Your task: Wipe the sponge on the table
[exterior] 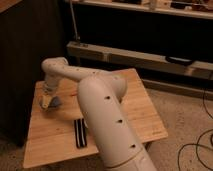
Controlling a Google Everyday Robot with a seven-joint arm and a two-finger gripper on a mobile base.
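Note:
The table (135, 107) is a small square one with a light wooden plank top, seen from above. My white arm reaches across it from the lower right to its left side. The gripper (47, 101) points down at the left part of the tabletop. The sponge (55, 102), a small blue-grey pad, is above the wood right at the gripper's tip, partly covered by it.
A black striped flat strip (80, 133) lies near the table's front edge, beside my arm. A small reddish mark (74, 93) shows by the arm's elbow. A dark cabinet (25, 45) stands at the left, a low shelf (150, 59) behind, cables (197, 145) on the floor at right.

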